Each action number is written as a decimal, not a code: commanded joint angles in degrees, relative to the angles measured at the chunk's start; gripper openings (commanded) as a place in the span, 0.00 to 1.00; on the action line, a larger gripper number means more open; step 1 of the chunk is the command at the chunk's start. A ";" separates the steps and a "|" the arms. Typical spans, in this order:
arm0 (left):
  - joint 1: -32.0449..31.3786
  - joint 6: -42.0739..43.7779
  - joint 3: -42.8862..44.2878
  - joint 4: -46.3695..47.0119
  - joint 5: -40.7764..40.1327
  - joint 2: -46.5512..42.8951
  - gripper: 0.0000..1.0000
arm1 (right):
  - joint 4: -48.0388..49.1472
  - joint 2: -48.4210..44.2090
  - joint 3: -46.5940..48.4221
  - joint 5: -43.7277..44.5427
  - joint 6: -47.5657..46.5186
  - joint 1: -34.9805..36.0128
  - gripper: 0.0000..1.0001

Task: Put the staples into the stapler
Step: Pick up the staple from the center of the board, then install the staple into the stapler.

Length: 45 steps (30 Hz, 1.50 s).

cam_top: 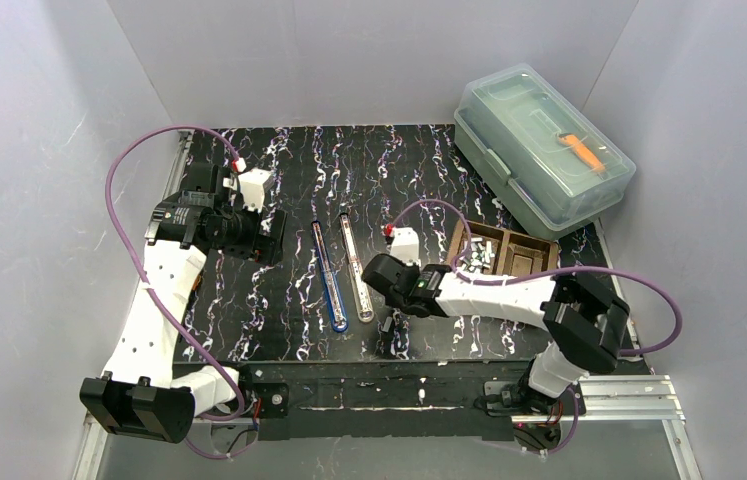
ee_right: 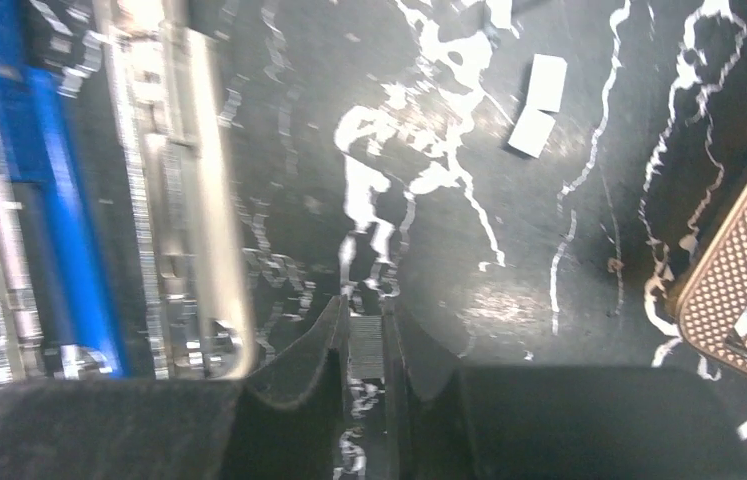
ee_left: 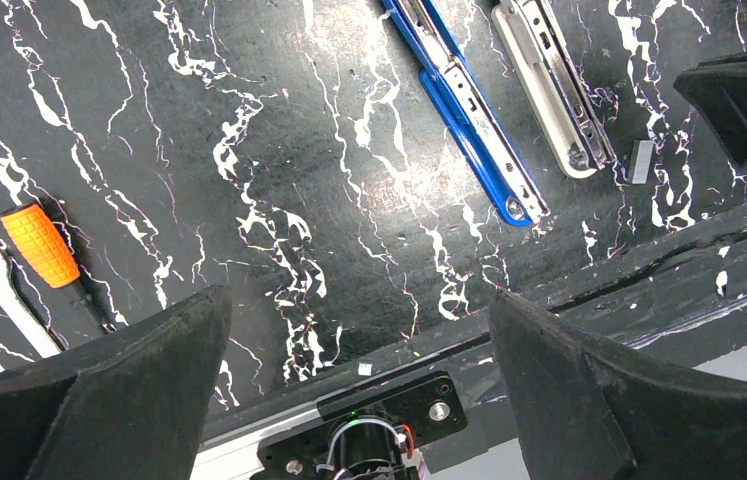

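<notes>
Right gripper (ee_right: 363, 312) half hides a loose staple strip (ee_right: 366, 347)

- White stapler (cam_top: 356, 268): opened flat.
- Blue stapler (cam_top: 330, 280): opened flat, parallel, just beside the white stapler.
- Staples (cam_top: 479, 255): silvery strips heaped well apart from the white stapler; one strip (ee_right: 366, 345) near its end.

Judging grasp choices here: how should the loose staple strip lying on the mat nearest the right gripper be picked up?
Probably from straight above, pinching opposite edges of the loose strip: it lies flat on the mat, leaving no side to get under. Another strip lies close beyond it; stay clear.
</notes>
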 commanded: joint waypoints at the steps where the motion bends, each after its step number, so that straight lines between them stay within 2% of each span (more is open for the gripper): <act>1: 0.17 0.03 0.17 -1.19 0.14 -0.58 0.99 | 0.28 -1.46 5.58 7.73 -0.20 3.80 0.01; 10: 0.17 -1.40 -1.53 -0.58 0.90 -0.42 0.99 | 4.36 3.84 10.30 16.84 -2.26 9.24 0.01; 30: 0.17 -2.48 -2.32 -0.02 1.61 -1.11 0.99 | 10.95 8.99 10.91 16.65 -4.75 10.06 0.01; 45: 0.17 -2.08 -2.75 0.04 1.31 -1.32 0.99 | 11.74 11.80 11.44 14.50 -5.12 10.07 0.01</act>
